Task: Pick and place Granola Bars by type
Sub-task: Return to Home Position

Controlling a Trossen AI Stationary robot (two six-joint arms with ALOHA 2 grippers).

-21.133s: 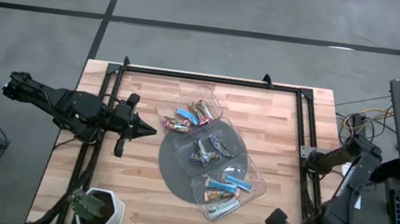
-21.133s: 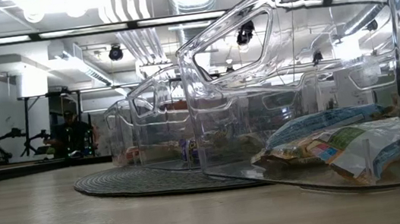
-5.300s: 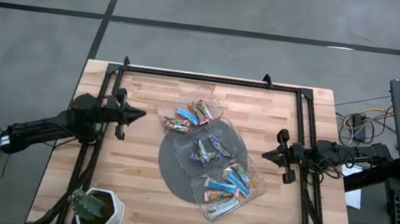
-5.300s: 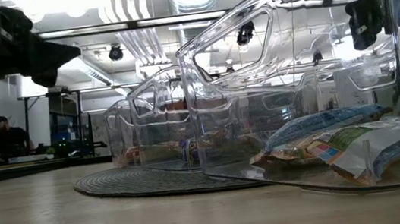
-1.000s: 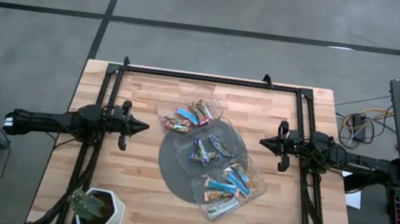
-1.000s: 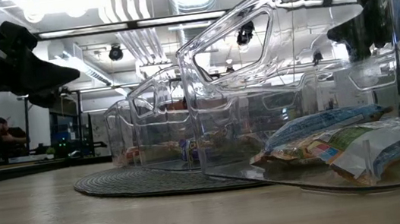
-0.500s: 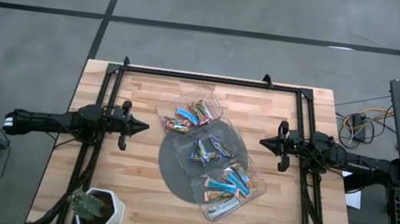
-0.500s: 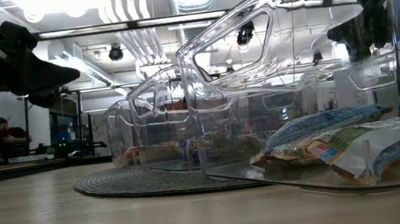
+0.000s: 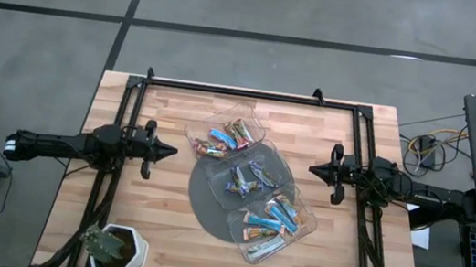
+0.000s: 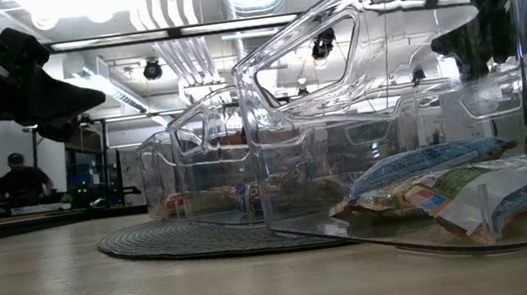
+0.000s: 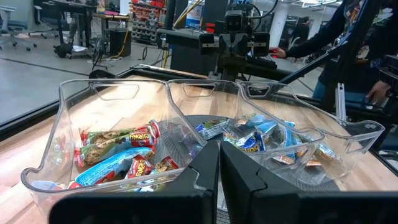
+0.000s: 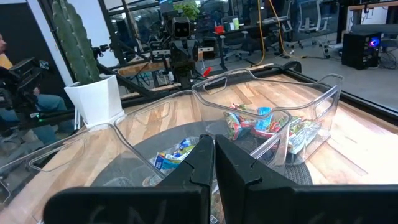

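The granola bars lie in three clear trays set in a slanting row on a grey disc [image 9: 204,205]: blue and orange-brown ones in the far tray [image 9: 227,136], blue-purple ones in the middle tray [image 9: 246,178], and blue, green and orange ones in the near tray [image 9: 267,220]. My left gripper [image 9: 182,152] hovers shut and empty left of the trays, pointing at them; its wrist view shows the shut fingers [image 11: 219,163]. My right gripper [image 9: 311,169] hovers shut and empty right of the trays, pointing at them [image 12: 214,163].
A white-potted plant [image 9: 112,248] stands at the near left corner. A black frame [image 9: 243,91] runs along the far edge and both sides of the wooden table. People show in the room beyond [image 10: 21,180]. Bare wood lies near and far of the disc.
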